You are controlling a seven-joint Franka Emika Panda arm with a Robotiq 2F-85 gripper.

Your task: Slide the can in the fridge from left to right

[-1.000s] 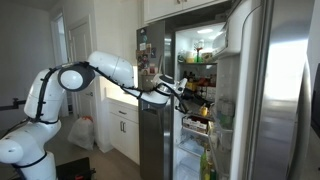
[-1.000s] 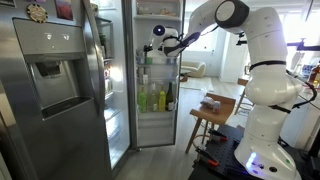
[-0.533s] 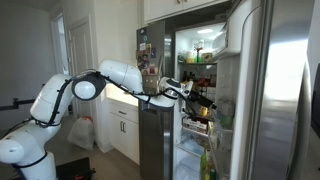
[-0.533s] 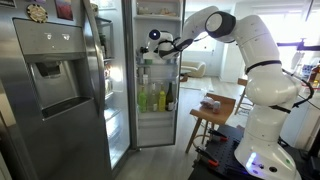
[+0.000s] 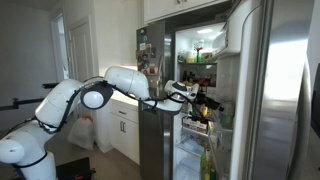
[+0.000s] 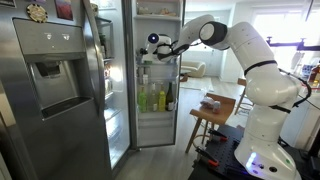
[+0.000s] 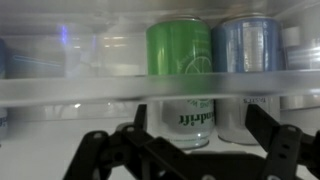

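While tool (image 7: 196, 118) gapes wide | green can (image 7: 180, 60) dead ahead

can (image 7: 180, 55) | left of second can (image 7: 250, 55) | both on shelf (image 7: 70, 88) | in fridge (image 6: 60, 130)

Two cans in wrist view: one green can (image 7: 180, 70), one blue can (image 7: 248, 65). One fridge (image 6: 60, 120). Two wooden stools (image 6: 211, 118).

blue can (image 7: 247, 60) beside green can (image 7: 180, 62), rail (image 7: 60, 90) ahead
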